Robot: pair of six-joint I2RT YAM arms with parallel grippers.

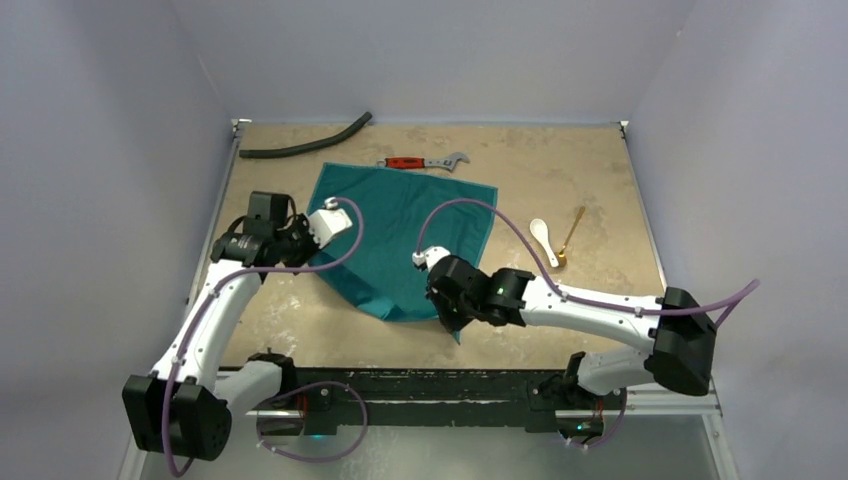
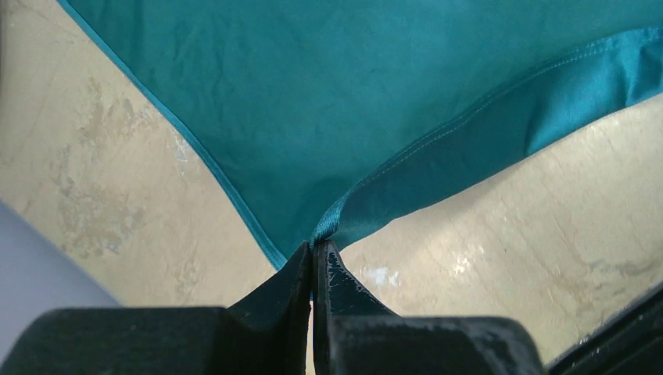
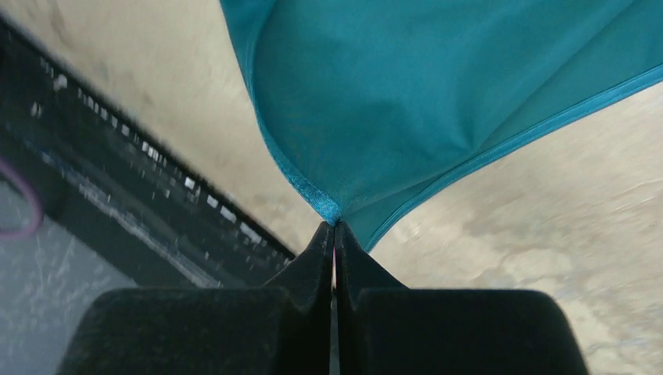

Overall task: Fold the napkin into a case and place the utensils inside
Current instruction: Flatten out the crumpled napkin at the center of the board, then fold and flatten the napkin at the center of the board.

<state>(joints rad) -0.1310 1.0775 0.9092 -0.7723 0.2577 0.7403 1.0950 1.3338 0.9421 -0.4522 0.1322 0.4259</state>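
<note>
We've got left hand [image 2: 314,254] and right hand [image 3: 335,230] pinching napkin [image 1: 400,230] corners; wrench [image 1: 425,161] just beyond, spoon [image 1: 545,240] and gold-coloured utensil [image 1: 570,238] off right.

White arms [image 1: 215,310] carry black joints [image 1: 685,350], purple cables [image 1: 520,235], black fingers [image 2: 274,301].

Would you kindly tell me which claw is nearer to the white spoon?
Right. The right claw sits near-left of the spoon; the left claw is farther, across the napkin.

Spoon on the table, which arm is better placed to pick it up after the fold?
Probably the right: the spoon lies on the right arm's side of the napkin. The left gripper pinches the napkin's left corner, on the other side.
</note>
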